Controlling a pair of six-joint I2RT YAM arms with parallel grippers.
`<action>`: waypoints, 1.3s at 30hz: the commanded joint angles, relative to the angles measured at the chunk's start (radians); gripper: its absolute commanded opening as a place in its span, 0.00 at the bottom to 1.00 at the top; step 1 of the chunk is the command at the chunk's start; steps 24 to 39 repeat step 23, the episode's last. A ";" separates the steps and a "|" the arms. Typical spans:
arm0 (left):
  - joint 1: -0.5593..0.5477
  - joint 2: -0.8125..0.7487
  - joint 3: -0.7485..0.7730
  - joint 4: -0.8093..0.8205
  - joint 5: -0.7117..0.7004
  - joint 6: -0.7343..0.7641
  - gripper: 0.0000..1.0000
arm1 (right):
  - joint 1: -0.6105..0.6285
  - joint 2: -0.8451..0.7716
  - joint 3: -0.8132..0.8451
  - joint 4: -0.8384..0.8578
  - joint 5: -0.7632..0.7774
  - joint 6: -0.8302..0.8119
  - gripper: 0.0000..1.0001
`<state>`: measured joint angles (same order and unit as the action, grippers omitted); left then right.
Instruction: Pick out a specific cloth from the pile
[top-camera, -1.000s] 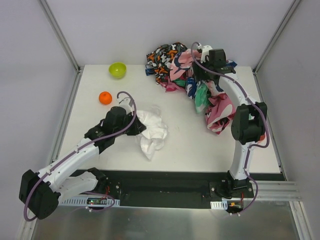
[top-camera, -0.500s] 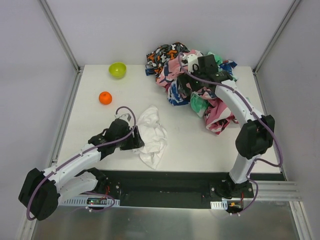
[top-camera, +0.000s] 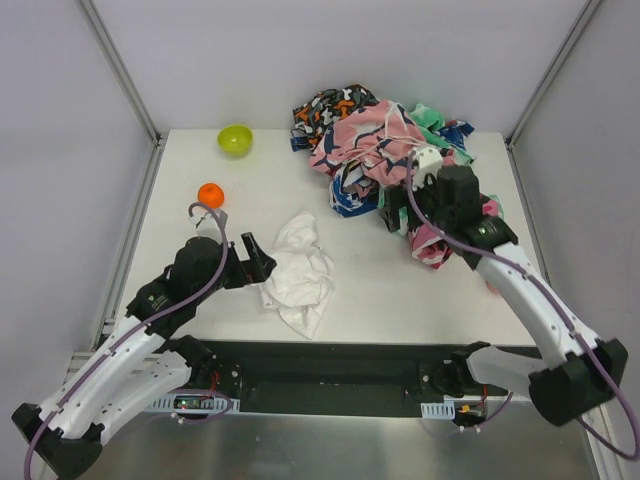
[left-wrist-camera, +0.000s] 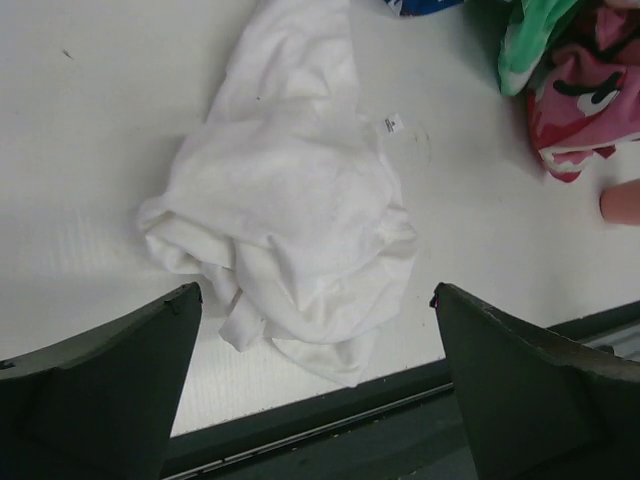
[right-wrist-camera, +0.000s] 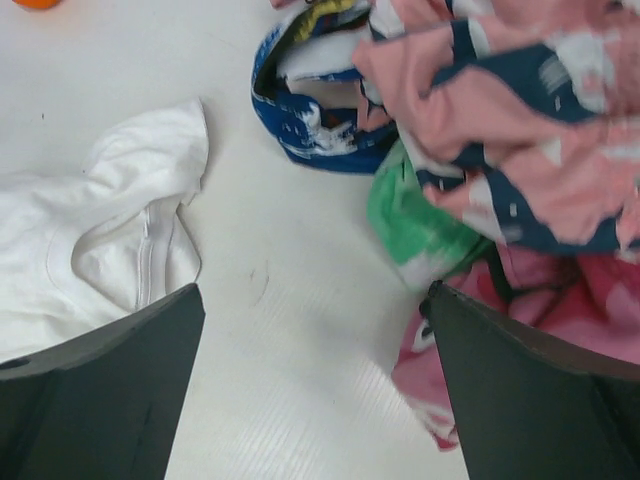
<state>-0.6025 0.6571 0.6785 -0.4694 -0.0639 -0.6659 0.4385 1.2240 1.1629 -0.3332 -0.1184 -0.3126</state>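
The plain white cloth (top-camera: 300, 270) lies crumpled by itself on the table, near the front edge and to the left of the pile (top-camera: 390, 150). My left gripper (top-camera: 260, 266) is open just left of the cloth and touches nothing. In the left wrist view the cloth (left-wrist-camera: 290, 210) lies ahead of the wide-apart fingers (left-wrist-camera: 120, 380). My right gripper (top-camera: 400, 215) is open and empty at the pile's near edge. The right wrist view has the white cloth (right-wrist-camera: 90, 240) at the left and the pile's pink, blue and green cloths (right-wrist-camera: 500, 110) at the right.
A green bowl (top-camera: 235, 139) and an orange ball (top-camera: 210, 194) sit at the table's far left. A black strip (top-camera: 330, 360) runs along the front edge, close to the white cloth. Metal frame posts stand at the back corners.
My left gripper opened, let go of the white cloth and drew back to the left. My right gripper opened and pulled back from the top of the pile to its near edge.
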 joint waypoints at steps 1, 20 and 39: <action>-0.003 -0.076 0.023 -0.136 -0.183 -0.003 0.99 | -0.003 -0.236 -0.225 0.125 0.188 0.205 0.96; -0.003 -0.206 -0.114 -0.150 -0.168 -0.064 0.99 | -0.003 -1.069 -0.761 -0.027 0.382 0.471 0.96; -0.003 -0.240 -0.125 -0.150 -0.159 -0.072 0.99 | -0.003 -1.094 -0.776 0.013 0.378 0.471 0.95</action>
